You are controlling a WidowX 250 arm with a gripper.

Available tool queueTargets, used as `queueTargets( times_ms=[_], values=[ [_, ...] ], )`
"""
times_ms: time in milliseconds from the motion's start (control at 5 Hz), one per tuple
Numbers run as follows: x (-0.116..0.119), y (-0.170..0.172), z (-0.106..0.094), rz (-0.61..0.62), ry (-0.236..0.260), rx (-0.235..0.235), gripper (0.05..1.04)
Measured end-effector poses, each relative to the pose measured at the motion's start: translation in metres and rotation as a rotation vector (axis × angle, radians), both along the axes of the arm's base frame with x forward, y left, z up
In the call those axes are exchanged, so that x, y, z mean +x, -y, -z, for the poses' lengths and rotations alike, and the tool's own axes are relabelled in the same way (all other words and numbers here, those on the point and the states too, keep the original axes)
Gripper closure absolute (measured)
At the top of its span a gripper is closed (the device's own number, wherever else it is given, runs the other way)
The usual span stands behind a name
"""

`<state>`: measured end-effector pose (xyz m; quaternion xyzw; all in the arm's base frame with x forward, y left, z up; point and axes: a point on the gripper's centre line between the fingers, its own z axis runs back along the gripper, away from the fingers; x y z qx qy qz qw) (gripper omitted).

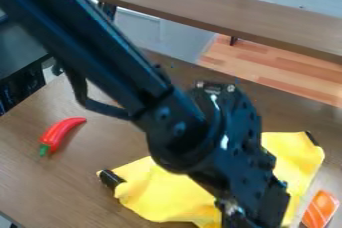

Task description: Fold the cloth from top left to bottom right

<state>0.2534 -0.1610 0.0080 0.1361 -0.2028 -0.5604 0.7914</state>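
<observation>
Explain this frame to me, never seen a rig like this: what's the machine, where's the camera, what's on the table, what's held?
The machine is a single black robot arm. It comes in from the upper left and ends in a black tool at the bottom of the picture, over the cloth. There is one picture, from a fixed camera looking down at a slant on the brown table.

On the table lie a yellow cloth, partly hidden behind the arm, a red toy chili pepper with a green stem to the left, and an orange piece with pale stripes at the lower right. Whether the tool holds the cloth, I can't tell from this angle.
</observation>
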Motion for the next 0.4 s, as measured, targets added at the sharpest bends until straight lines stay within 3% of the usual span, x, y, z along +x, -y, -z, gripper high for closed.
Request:
queueTargets(
  times_ms=[200,400],
  values=[
    [-0.012,0.008,0.007,0.085,-0.085,-0.036,0.416],
    [-0.012,0.002,-0.004,0.155,-0.263,-0.160,0.133]
  ],
)
